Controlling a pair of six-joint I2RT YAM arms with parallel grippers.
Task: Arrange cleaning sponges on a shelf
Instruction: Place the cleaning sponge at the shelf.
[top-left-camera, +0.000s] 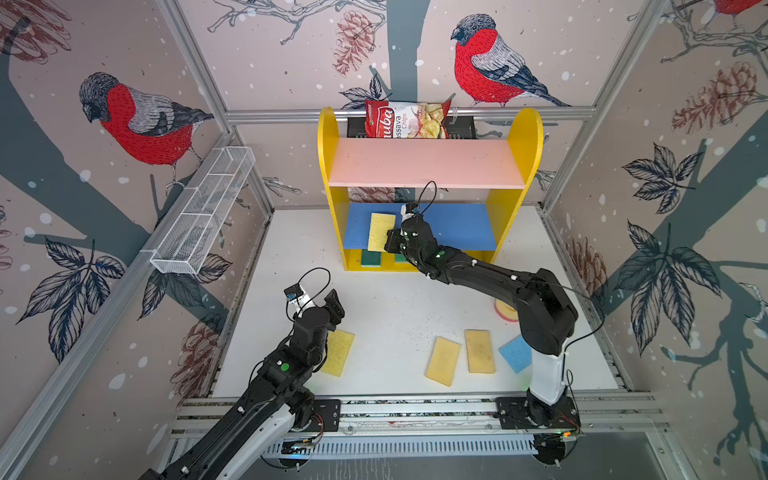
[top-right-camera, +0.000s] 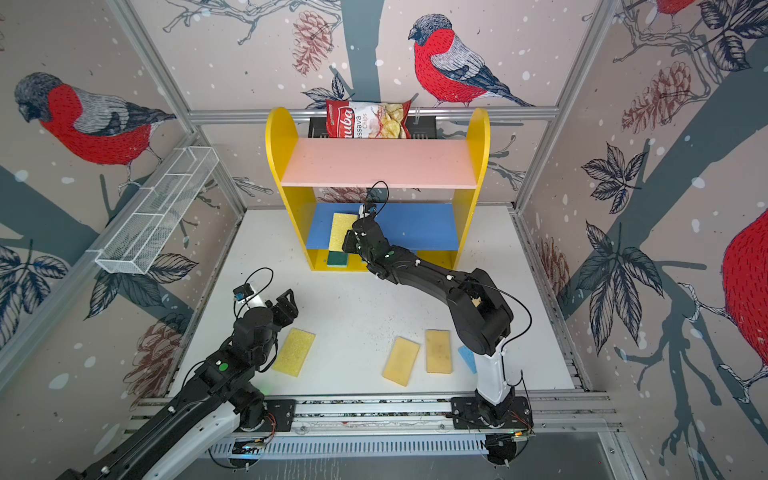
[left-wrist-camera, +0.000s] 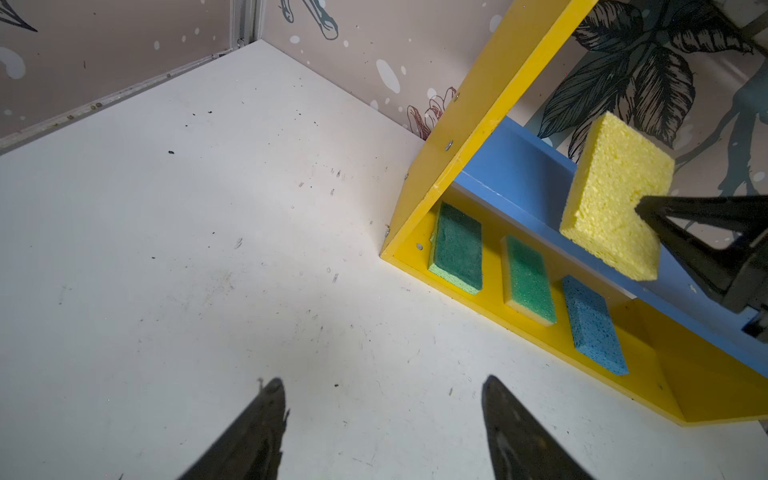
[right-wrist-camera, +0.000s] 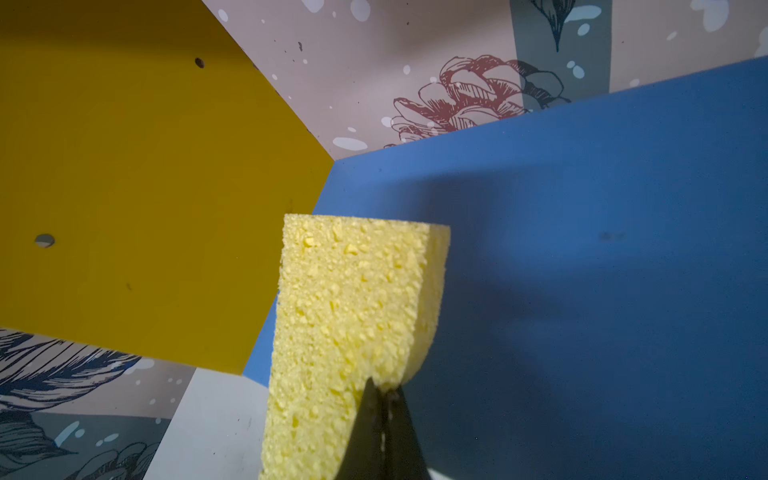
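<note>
Far L of the L gripper (left-wrist-camera: 382, 384) we see the wire basket (top-left-camera: 203, 212) up on the wall rail. L gripper: jaws spread wide, empty, hanging over the table (left-wrist-camera: 166, 270). Just behind it, half under that arm's wrist in both top views, the loose yellow sponge (top-left-camera: 338, 353) lies flat on the table.

Ahead-right of the L gripper stands the shelf (top-left-camera: 527, 141). On its base (left-wrist-camera: 727, 386) the L wrist cam gives us a flat row: green sponge (left-wrist-camera: 459, 249) next to the side panel (left-wrist-camera: 478, 116), 2nd green sponge (left-wrist-camera: 530, 280), then blue sponge (left-wrist-camera: 596, 326), w/ small gaps between.

R gripper (right-wrist-camera: 382, 395) is clamped on one end of the held yellow sponge (right-wrist-camera: 353, 299). Rest of that sponge sticks out ahead of the jaws, tilted, over the L part of the blue mid board (right-wrist-camera: 602, 270), near that side panel. Sponge-to-board contact: can't tell.

Above the R gripper: pink top board (top-left-camera: 424, 164). Beyond it: chips bag (top-left-camera: 405, 120) in a black tray (top-left-camera: 356, 126).

Behind the R gripper, on the table by the R arm's base: tan sponge (top-left-camera: 444, 360) and 2nd tan sponge (top-left-camera: 480, 351), side by side, not touching. To their R is the light-blue sponge (top-left-camera: 515, 353), partly behind the arm. Closer to the R gripper is the round sponge (top-left-camera: 505, 311), mostly hidden by the R arm.
</note>
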